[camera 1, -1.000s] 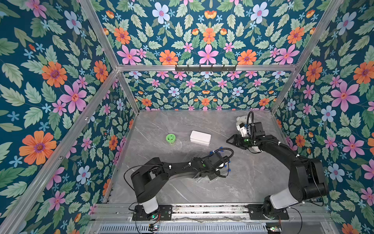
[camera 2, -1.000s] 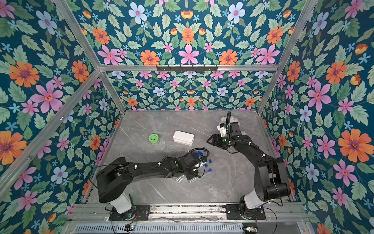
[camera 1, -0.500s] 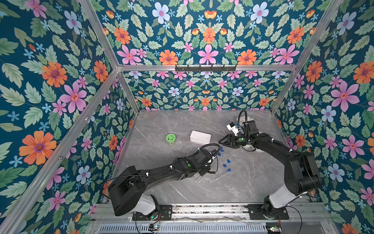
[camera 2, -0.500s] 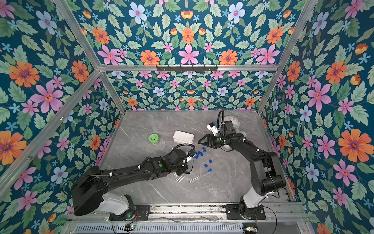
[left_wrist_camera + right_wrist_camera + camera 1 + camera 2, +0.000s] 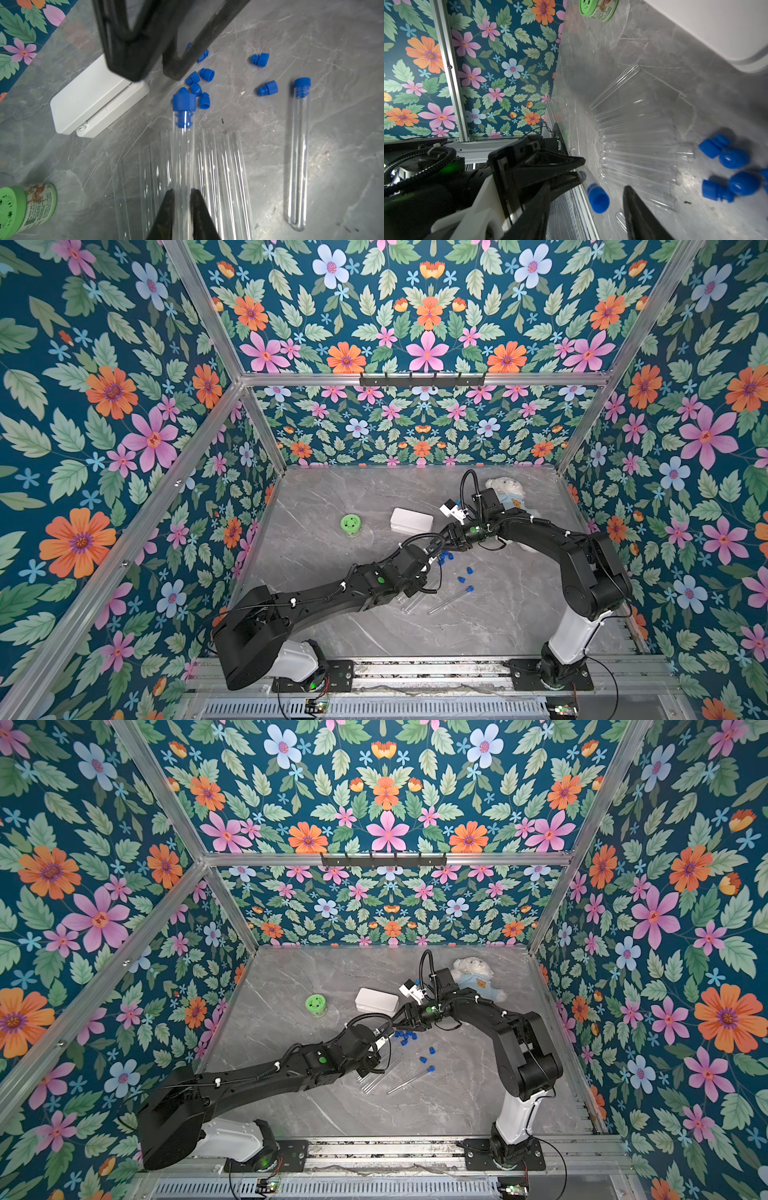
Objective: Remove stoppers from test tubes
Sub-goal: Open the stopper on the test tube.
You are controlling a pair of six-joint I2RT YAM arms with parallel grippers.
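Seeing in both top views the left gripper point(image 5: 434, 551) and right gripper point(image 5: 450, 537) tip to tip beside the white box point(image 5: 411, 519), over loose stoppers point(image 5: 446, 558). From the left wrist: fingers point(image 5: 166, 207) squeezed tight on one test tube point(image 5: 182, 158), stopper point(image 5: 184, 102) plugged in, above bare test tubes point(image 5: 228, 176). From the right wrist: jaws apart, one each side of that stopper.

L gripper point(image 5: 181, 192) clamped, R gripper point(image 5: 586, 188) jaws apart.
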